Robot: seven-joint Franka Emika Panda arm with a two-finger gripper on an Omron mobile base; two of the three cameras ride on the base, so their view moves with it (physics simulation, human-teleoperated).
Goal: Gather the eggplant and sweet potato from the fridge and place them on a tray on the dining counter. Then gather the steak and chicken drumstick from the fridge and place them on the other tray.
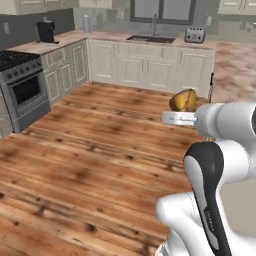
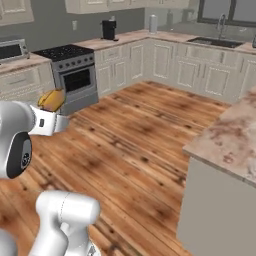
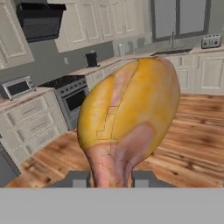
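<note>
The chicken drumstick (image 3: 129, 118) is being pinched by the pincer (image 3: 111, 178), its narrow pale-pink end being gripped between the two dark finger tips (image 3: 78, 179) while the golden-yellow bulk is being carried above them in the hand view. In the left base view the drumstick (image 1: 183, 100) is being held up off the ground above the white hand, out over the wooden floor (image 1: 90, 150). In the right base view it (image 2: 52, 99) is being seen as a yellow lump just above the hand, in front of the stove (image 2: 70, 75). The marbled dining desk (image 2: 230, 137) is being shown at the right of that view, well apart from the drumstick. Cream cabinets (image 1: 150, 65) are being recorded along the far wall, with a sink (image 1: 150, 38), a toaster (image 1: 194, 34) and a dark coffee machine (image 1: 46, 31) on their worktop. A microwave (image 3: 18, 87) is being noted on the worktop left of the stove in the hand view.
</note>
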